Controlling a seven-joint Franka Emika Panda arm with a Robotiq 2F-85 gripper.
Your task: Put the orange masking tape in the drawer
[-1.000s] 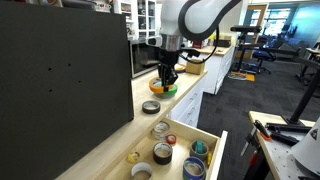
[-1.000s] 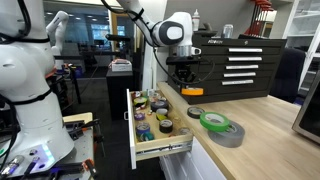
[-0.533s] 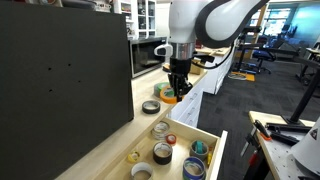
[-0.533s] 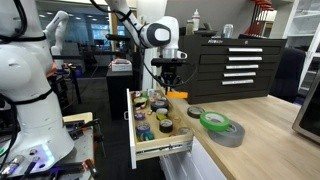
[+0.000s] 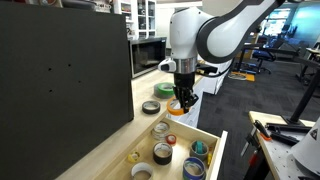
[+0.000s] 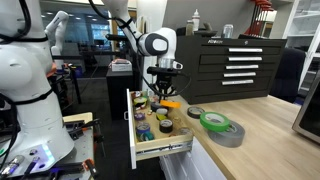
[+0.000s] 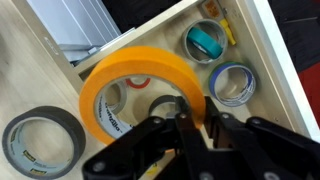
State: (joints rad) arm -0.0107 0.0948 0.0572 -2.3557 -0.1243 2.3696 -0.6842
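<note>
My gripper (image 5: pixel 184 101) is shut on the orange masking tape (image 7: pixel 128 72), pinching its rim, and holds it in the air over the open drawer (image 5: pixel 212 132). In the wrist view the orange ring hangs tilted above the drawer's pale wood floor (image 7: pixel 150 42), with my fingers (image 7: pixel 216 128) clamped on its lower edge. The tape also shows in both exterior views (image 5: pixel 177 109) (image 6: pixel 168 104), below the wrist. The drawer (image 6: pixel 140 148) stands pulled out and holds several tape rolls.
On the counter lie a green tape roll (image 6: pixel 213 121), a big grey roll (image 6: pixel 226 134) and a dark roll (image 5: pixel 150 107). In the drawer are a teal roll (image 7: pixel 205 42), a blue-white roll (image 7: pixel 233 84) and a grey roll (image 7: pixel 40 151). A black cabinet (image 5: pixel 60 80) stands on the counter.
My gripper has carried the orange tape from above the counter to above the open drawer, and a little lower.
</note>
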